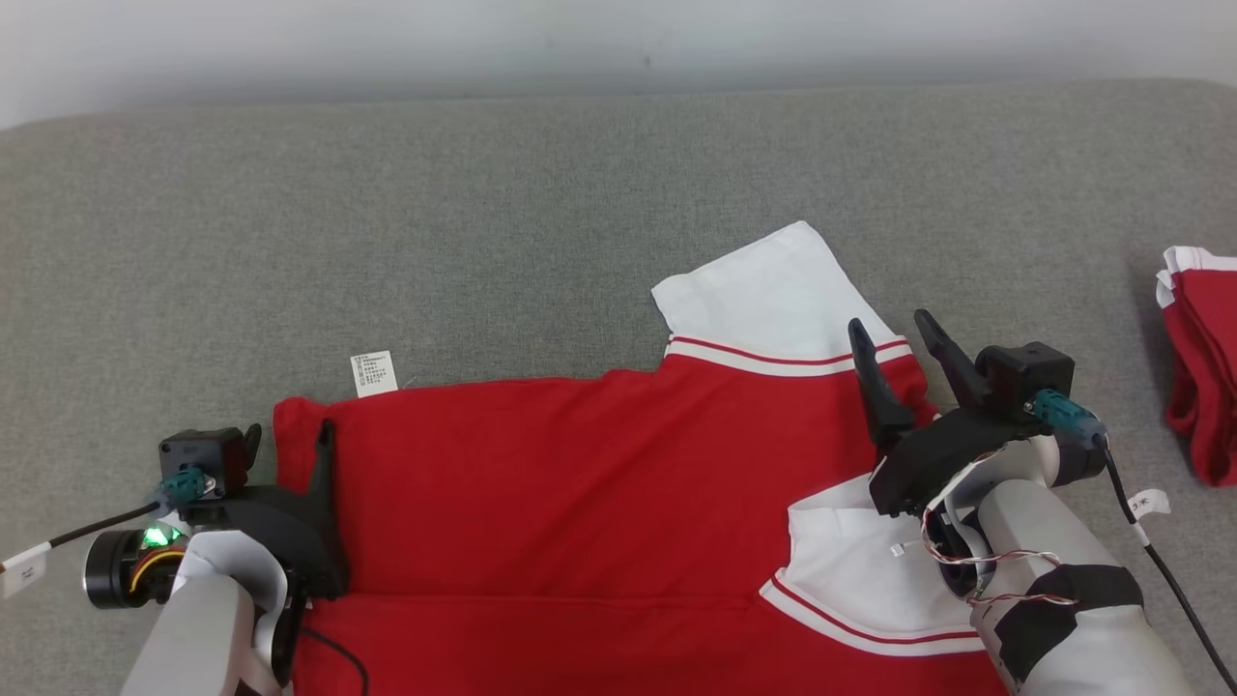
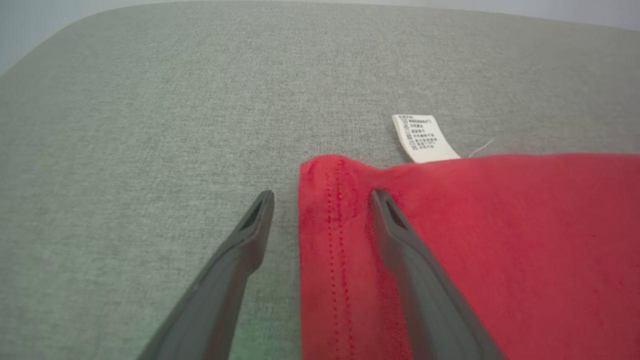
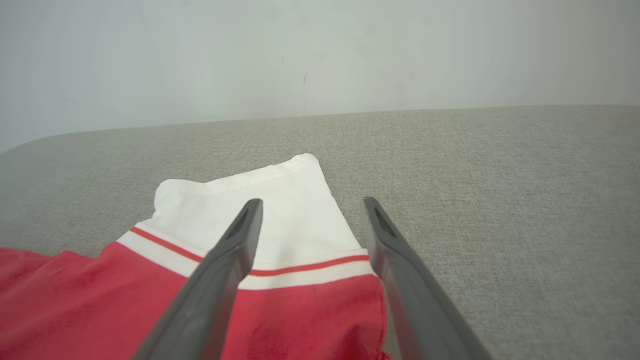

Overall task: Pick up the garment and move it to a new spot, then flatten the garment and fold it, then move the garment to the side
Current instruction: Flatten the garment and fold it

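So the garment (image 1: 580, 464) is lying spread out pretty flat on the grey fabric worktop (image 1: 483, 193). I'd say the pick-up-and-move and flattening parts look done. Folding is either just starting or about to: the near white sleeve (image 1: 860, 570) seems to lie over the red body, though I can't be sure that's a fold. Moving it to the side is left (probably next to the other red-and-white pile (image 1: 1198, 367) at the right edge).

Both hands are spread open, gripping nothing. The left hand (image 1: 290, 430) straddles the hem corner and the right hand (image 1: 889, 324) hovers over the far sleeve (image 1: 773, 290) seam.

The left wrist view shows one finger off the cloth and one on it, plus hem stitching and print on the care label (image 2: 425, 137). The head view alone gives the whole layout.
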Motion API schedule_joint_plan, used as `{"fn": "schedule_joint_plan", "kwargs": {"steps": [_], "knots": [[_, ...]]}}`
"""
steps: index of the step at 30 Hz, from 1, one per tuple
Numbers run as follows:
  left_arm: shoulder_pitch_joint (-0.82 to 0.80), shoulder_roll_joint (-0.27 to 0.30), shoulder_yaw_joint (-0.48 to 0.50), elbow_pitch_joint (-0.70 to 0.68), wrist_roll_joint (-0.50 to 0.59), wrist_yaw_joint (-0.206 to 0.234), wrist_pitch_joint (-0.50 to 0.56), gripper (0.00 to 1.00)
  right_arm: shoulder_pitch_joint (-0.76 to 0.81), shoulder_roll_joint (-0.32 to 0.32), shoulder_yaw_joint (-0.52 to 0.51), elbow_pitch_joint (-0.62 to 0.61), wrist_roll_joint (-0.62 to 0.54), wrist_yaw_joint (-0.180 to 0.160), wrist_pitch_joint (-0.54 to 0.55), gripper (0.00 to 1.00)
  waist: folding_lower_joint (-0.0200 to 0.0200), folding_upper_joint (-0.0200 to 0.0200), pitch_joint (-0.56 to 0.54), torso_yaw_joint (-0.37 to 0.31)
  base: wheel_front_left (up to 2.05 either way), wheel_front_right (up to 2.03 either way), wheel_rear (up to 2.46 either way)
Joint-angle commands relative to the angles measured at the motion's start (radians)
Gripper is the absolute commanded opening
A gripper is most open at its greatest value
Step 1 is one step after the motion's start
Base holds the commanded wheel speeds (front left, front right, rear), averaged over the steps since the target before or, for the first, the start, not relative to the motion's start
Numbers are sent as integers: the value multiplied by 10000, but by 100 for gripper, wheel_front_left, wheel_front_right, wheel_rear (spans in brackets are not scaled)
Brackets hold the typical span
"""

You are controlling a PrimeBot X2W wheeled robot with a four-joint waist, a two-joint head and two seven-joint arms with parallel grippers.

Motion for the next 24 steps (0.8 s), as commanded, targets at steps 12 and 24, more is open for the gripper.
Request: {"fn": "schedule_joint_plan", "kwargs": {"steps": [12, 24], "knots": [[-567, -183, -454, 898, -16, 97, -961, 0, -624, -577, 488, 398, 517, -29, -4, 100, -3, -2, 421, 270, 0, 0, 0], [-1006, -624, -925, 891, 246, 204, -1499, 0, -2424, -1203, 1557, 1575, 946, -29, 1352, 100, -3, -2, 841, 1115, 0, 0, 0]]}}
